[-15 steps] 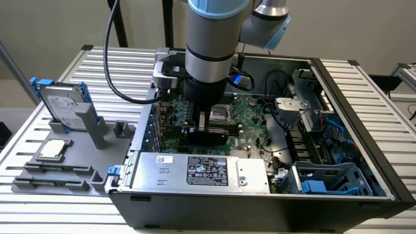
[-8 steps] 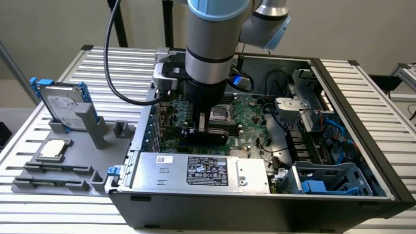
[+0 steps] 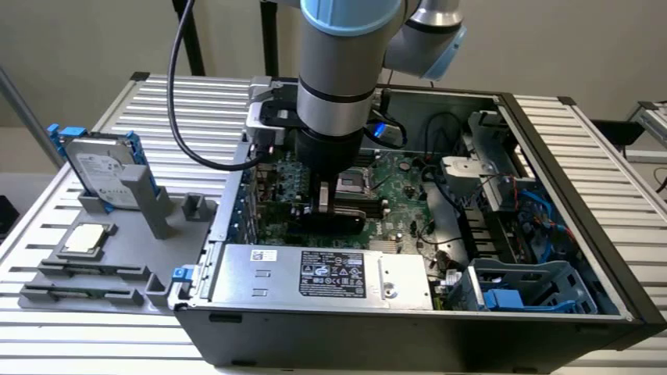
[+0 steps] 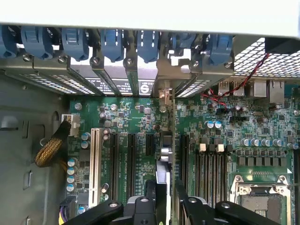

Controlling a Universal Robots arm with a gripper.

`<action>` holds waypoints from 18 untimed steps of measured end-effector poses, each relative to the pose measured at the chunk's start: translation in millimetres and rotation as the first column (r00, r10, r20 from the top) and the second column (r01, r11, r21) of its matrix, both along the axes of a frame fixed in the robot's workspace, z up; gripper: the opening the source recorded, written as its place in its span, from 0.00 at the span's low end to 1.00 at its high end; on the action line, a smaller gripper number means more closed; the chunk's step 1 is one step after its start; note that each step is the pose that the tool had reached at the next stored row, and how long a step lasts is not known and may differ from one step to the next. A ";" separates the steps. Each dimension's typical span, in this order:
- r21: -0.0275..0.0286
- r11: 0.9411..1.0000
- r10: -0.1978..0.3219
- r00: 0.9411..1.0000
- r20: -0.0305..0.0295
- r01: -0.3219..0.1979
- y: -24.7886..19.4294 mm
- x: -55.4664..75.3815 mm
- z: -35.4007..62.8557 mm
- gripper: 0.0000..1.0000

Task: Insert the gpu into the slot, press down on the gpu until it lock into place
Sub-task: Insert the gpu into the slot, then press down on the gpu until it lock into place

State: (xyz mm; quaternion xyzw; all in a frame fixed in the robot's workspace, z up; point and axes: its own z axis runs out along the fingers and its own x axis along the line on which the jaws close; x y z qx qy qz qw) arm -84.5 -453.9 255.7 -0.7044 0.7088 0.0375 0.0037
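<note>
While the end effector (image 4: 165, 206) sits part open around the gpu (image 4: 166, 154) over the motherboard (image 4: 225, 122), it's mid-insertion, I'd say; next move needs a straight, steady push into the slot.

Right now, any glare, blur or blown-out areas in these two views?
Exterior view: evenly lit, the arm blocks part of the motherboard. Wrist view: the case edge is blown out white; gripper and gpu sit close and soft; board beyond reads sharp.
</note>
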 end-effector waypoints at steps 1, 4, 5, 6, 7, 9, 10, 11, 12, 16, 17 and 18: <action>0.000 1.000 0.000 1.000 0.000 0.000 0.0 0.0 2.3 0.34; -0.001 1.000 0.000 1.000 -0.001 0.000 -0.1 -0.1 15.3 0.34; 0.000 1.000 0.000 1.000 -0.001 0.000 0.0 -0.1 19.8 0.34; -0.001 1.000 0.000 1.000 -0.001 0.000 -0.1 0.0 24.3 0.34; 0.000 1.000 0.000 1.000 -0.001 0.000 -0.1 -0.1 28.7 0.34; -0.001 1.000 0.000 1.000 -0.001 0.000 -0.1 -0.5 34.0 0.25; -0.001 1.000 0.000 1.000 -0.001 0.000 -0.1 -0.7 34.3 0.25; 0.000 1.000 0.000 1.000 -0.001 0.000 -0.1 -0.8 34.3 0.19; 0.000 1.000 0.000 1.000 -0.001 0.000 -0.1 -0.8 34.3 0.13; -0.001 1.000 0.000 1.000 -0.001 0.000 0.0 -0.8 34.4 0.11; -0.001 1.000 0.000 1.000 -0.001 0.000 -0.1 -0.8 34.4 0.11; -0.001 1.000 0.000 1.000 -0.001 0.000 -0.1 -0.8 34.4 0.11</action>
